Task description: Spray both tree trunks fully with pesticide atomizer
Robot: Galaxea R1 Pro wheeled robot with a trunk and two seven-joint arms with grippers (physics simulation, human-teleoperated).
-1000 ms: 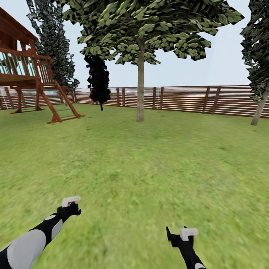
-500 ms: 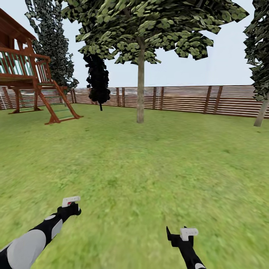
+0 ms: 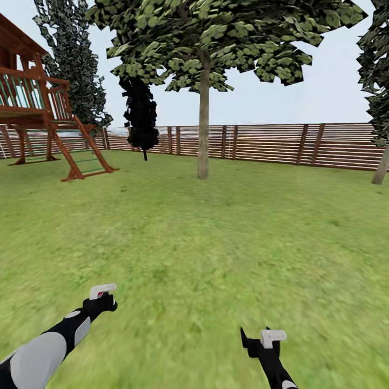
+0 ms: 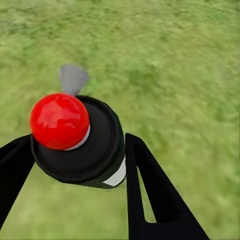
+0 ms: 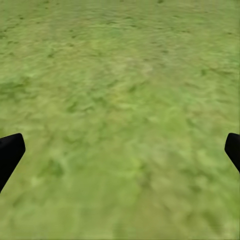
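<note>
Wide green lawn, brown slatted wooden fence, red-brown wooden play tower at left, pale overcast sky

A wooden play tower with a green-railed deck stands at the far left of the lawn, its slanted ladder reaching down to the grass. Behind it rises a tall, dark columnar tree. A smaller, nearly black tree stands just before the fence, under a pale sky.

right tree: cut by edge | playhouse: cut off
</note>
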